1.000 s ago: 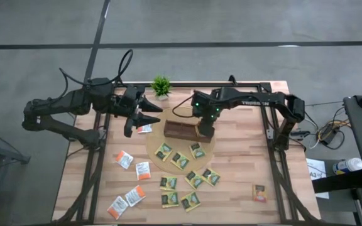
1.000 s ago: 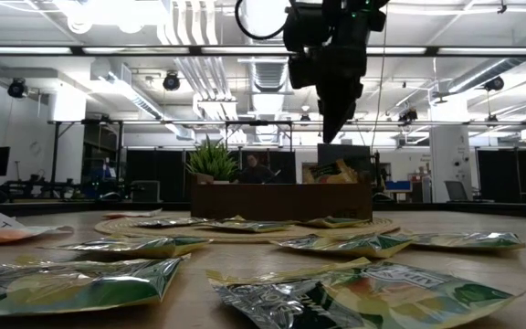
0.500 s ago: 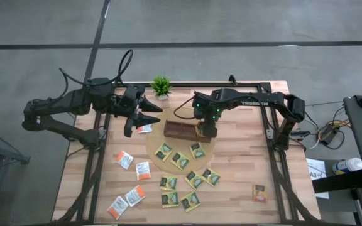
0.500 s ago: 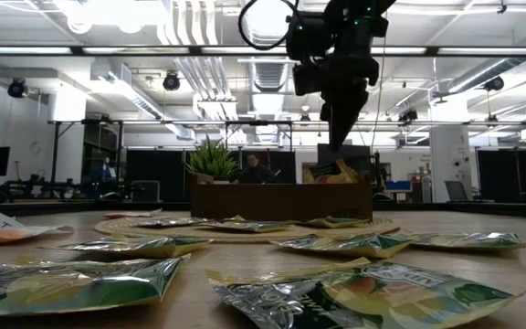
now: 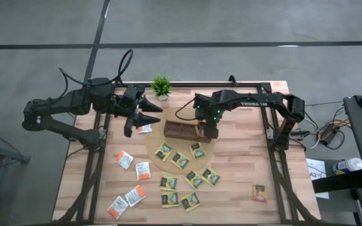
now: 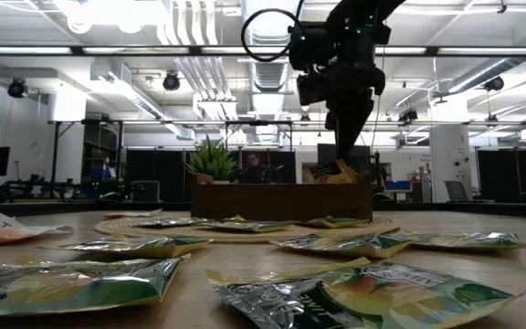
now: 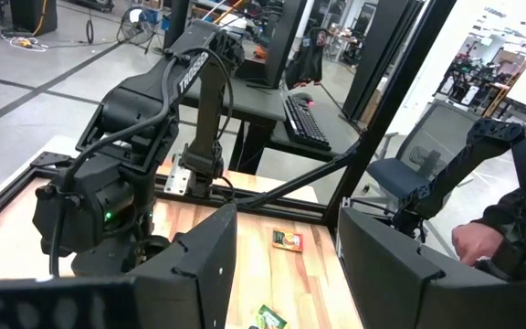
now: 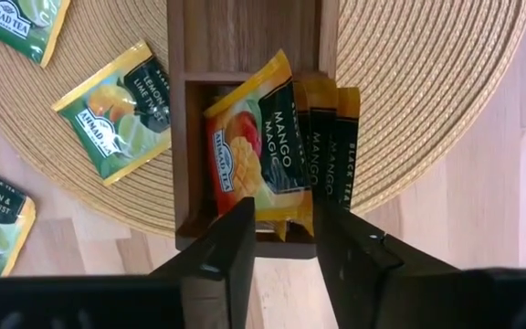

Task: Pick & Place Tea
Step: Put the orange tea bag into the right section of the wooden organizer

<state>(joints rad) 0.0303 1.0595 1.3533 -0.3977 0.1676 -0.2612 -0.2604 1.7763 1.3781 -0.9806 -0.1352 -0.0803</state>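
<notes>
Your right gripper [image 8: 286,242] has lowered over the tray [image 8: 179,164], jaws apart above the stacked sachets [image 8: 281,146], apparently about to grip one; left jaws wait apart.

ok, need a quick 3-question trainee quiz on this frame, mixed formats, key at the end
1. True or false: the right gripper is above the end compartment of the brown tray that holds orange mango sachets.
2. Multiple choice: the green potted plant stands (A) inside the tray, (B) at the table's far edge behind the round woven mat, (C) among the white-and-orange sachets.
3. Fill in: the left gripper hangs over the table with nothing between its fingers, which are ____.

Key: 1 true; 2 B; 3 open
</notes>
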